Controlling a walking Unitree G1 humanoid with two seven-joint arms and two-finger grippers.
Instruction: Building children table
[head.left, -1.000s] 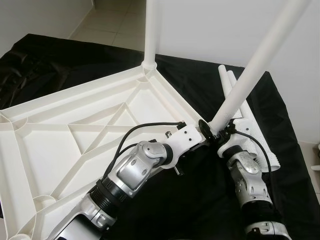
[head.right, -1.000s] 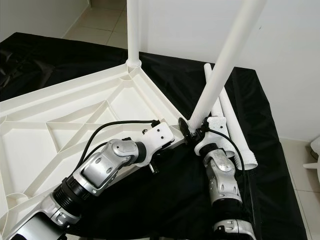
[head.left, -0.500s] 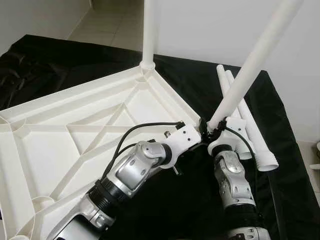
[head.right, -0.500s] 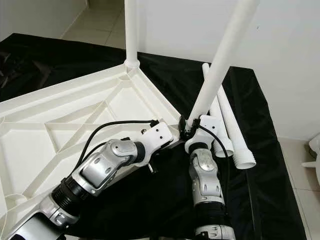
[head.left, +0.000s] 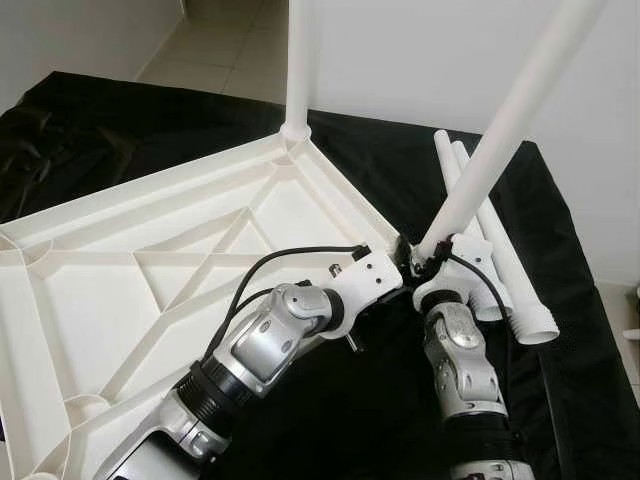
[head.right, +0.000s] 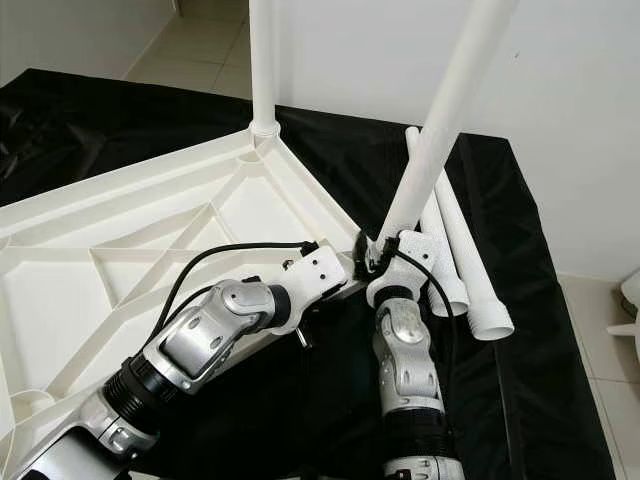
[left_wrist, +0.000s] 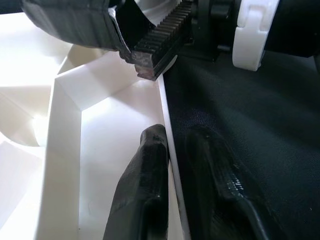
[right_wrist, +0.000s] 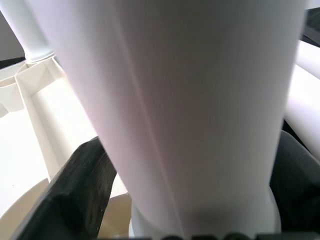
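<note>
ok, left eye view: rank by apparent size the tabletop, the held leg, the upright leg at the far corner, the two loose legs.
1. Upturned tabletop, by far.
2. Held leg, tilted, in the right end effector.
3. Upright leg, cropped at the top, so its rank against the held leg is unsure.
4. Two loose legs, alike.

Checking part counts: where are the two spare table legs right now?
The spare legs lie side by side on the black cloth at the robot's right, just beyond the tilted leg and right end effector.

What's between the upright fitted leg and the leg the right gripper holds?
In the left eye view, the tabletop's raised edge rib and some black cloth beyond it lie between the fitted leg and the held leg.
</note>
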